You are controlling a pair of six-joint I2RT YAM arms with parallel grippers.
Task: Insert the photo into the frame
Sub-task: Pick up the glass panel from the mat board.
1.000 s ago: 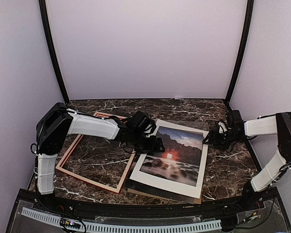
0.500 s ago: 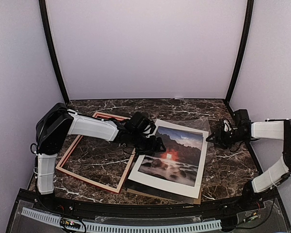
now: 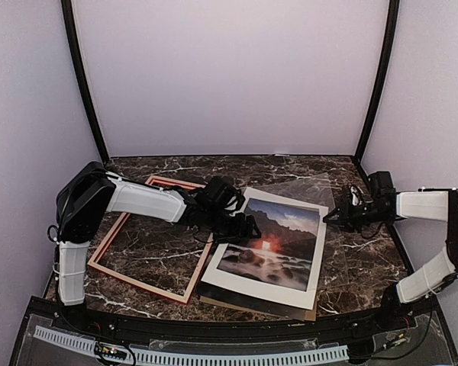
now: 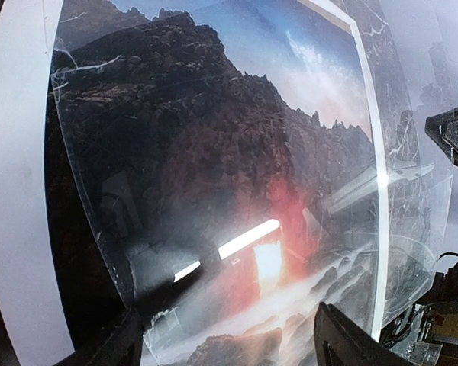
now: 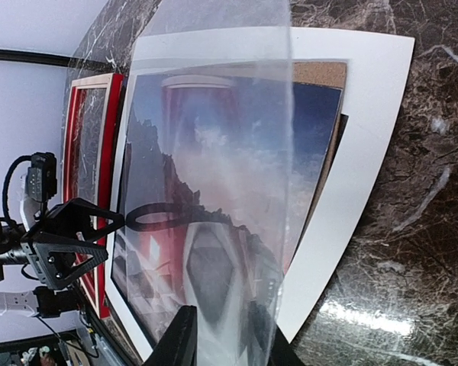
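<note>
Pinched narrow, the right claw (image 3: pixel 337 216) grips the far-right edge of a clear sheet (image 5: pixel 214 114). The wrist view shows the sheet running up btw its fingers (image 5: pixel 182 339), w/ that edge lifted off the stack. The rest of the sheet slopes down over the photo (image 3: pixel 273 238).

The left claw (image 3: pixel 246 227) is spread wide and holds nothing. It sits low at the stack's left edge, opp. the right claw, w/ both fingers (image 4: pixel 111 347) well apart over the sheet and print. Can't tell if they touch.

The photo lies face up at centre-right of the worktop (image 3: pixel 366 259), rotated a bit, sky end far and rocky water end near. A white mat (image 3: pixel 317 255) borders it, and a brown backing board (image 5: pixel 320 75) peeks out at the far corner and along the near edge.

The frame (image 3: pixel 137 283) lies flat on the worktop left of the stack, tilted approx. the same way. Its right rail is right beside the mat's left edge; touching or tucked under, can't tell.
</note>
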